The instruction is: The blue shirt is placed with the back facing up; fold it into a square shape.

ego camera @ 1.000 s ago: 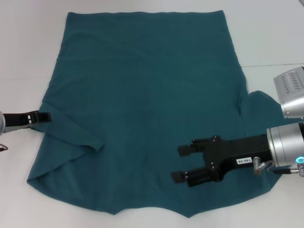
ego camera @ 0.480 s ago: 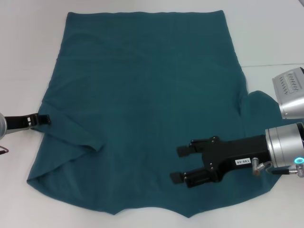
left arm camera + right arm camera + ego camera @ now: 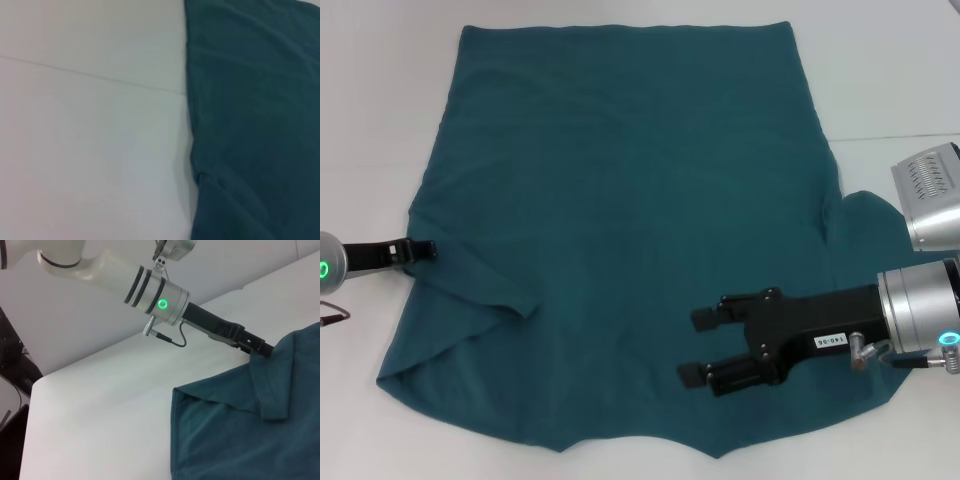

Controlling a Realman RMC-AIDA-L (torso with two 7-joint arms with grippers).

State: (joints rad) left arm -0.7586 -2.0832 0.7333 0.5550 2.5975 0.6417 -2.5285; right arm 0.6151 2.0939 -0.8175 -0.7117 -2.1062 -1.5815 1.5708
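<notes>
Shirt [image 3: 620, 200]: spread flat on the counter [image 3: 380, 120], left sleeve folded inward.
Left end effector [image 3: 420, 248]: at the shirt's left edge.
Right end effector [image 3: 698, 345]: fingers apart, over the shirt.

You see the blue shirt [image 3: 630, 220], a plain dark teal without pattern, on a white table [image 3: 380, 120]. At 4 o'clock the right gripper [image 3: 705, 345] is black, silver-cuffed; at 9 o'clock the left gripper [image 3: 420, 249] is black, lit green.
</notes>
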